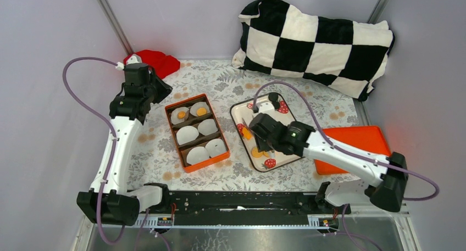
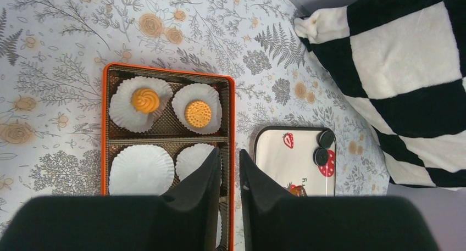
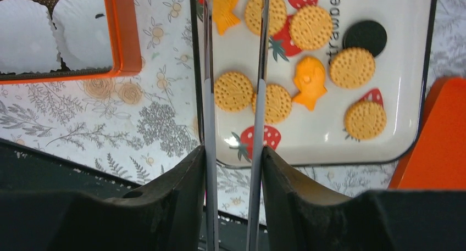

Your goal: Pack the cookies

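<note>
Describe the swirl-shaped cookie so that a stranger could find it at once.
Find the orange box left of the white tray. In its far compartment two paper cups each hold a cookie; the swirl cookie is in the left cup. Its neighbour is a flat dotted disc; this one is a raised swirl.

Most of the cookies (image 3: 311, 27) are seen lying flat on the white tray (image 3: 406, 97): round golden discs, two orange fish-shaped pieces (image 3: 309, 82) and round black ones (image 3: 365, 37). Two more are set in paper cups (image 2: 123, 116) in the orange box (image 2: 103, 130): a swirled orange piece (image 2: 145, 100) and a ridged golden disc (image 2: 198, 113).
</note>
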